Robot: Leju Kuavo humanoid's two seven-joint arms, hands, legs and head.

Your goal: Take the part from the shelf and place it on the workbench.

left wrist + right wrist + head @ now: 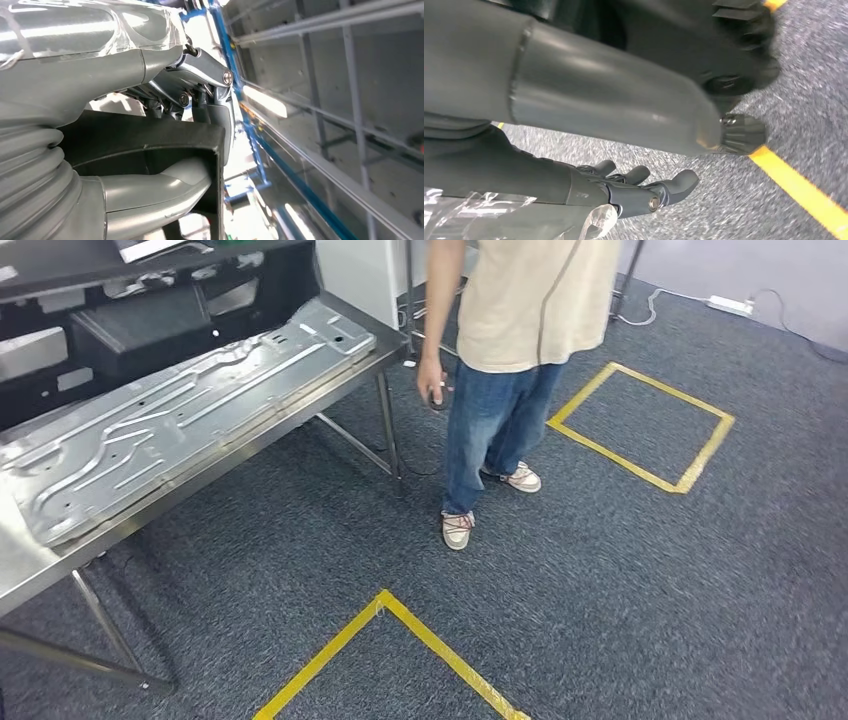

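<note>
Left hand (pixel 165 150) clamped on black part (pixel 150 145); right hand (pixel 634 190) fingers loosely apart, empty. Watch person (pixel 510 360) just beside workbench (pixel 30 575): collision risk on approach.

A steel-legged worktop (pixel 330 400) at the left carries a long stamped metal panel (pixel 170 425) lying flat along it, and it stands on grey carpet floor (pixel 620 580) marked with yellow tape squares (pixel 640 425), where a person (pixel 500 370) stands.

Person (pixel 510 360) beside yellow floor tape (pixel 640 425)
</note>
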